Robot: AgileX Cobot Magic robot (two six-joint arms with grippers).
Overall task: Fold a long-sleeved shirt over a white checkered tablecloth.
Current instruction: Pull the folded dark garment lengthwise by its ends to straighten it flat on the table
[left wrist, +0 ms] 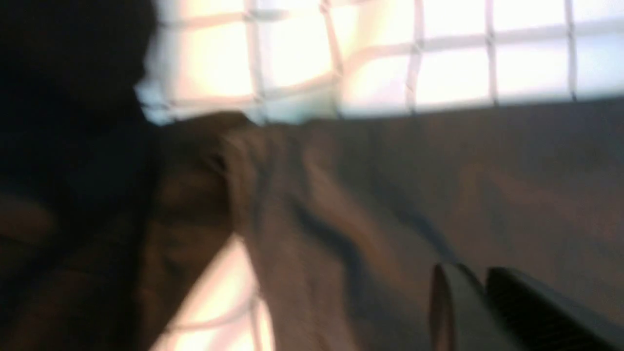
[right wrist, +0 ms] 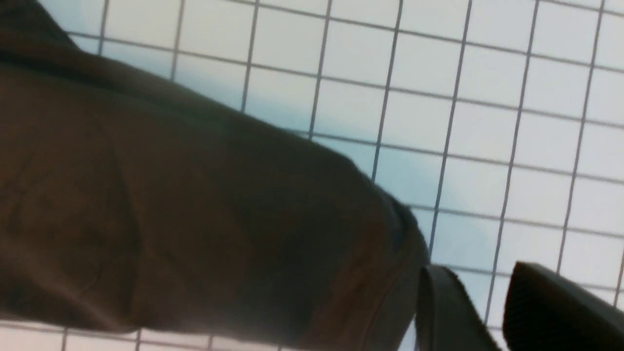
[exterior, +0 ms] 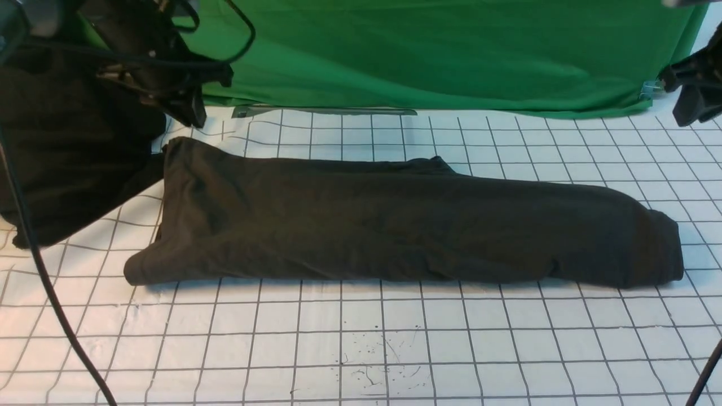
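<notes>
Item 1, white checkered tablecloth [exterior: 395,344]: laid flat beneath everything listed. A few dark specks are seen at 6 o'clock.

Item 2, green cloth [exterior: 451,56]: hung along the far edge at 12 o'clock. It is judged to play no part in the job.

Item 3, long-sleeved shirt [exterior: 395,225]: laid on the tablecloth as a long, already narrowed band running from 9 o'clock through the centre to 3 o'clock. No loose sleeve and no print are seen. It is judged to be a soft, limp, light knit, stacked in several layers that are likely to slide over one another and sag when lifted. It is best taken at one short end, with both corners pinched through all layers, so that the end can be carried over toward the other. A pinch of the top layer alone would probably peel the band open.

Item 4, black heap of cloth [exterior: 67,146]: piled at 9 to 10 o'clock, seemingly touching the shirt's left end.

Item 5, left claw [left wrist: 468,273]: held over the shirt's far left corner at 10 o'clock. Its fingers are pressed almost together with nothing seen between them, though the wrist view is blurred.

Item 6, right claw [right wrist: 475,275]: raised at 2 o'clock, clear of the shirt's right end. Its fingers are parted, and only tablecloth is seen in the gap.
</notes>
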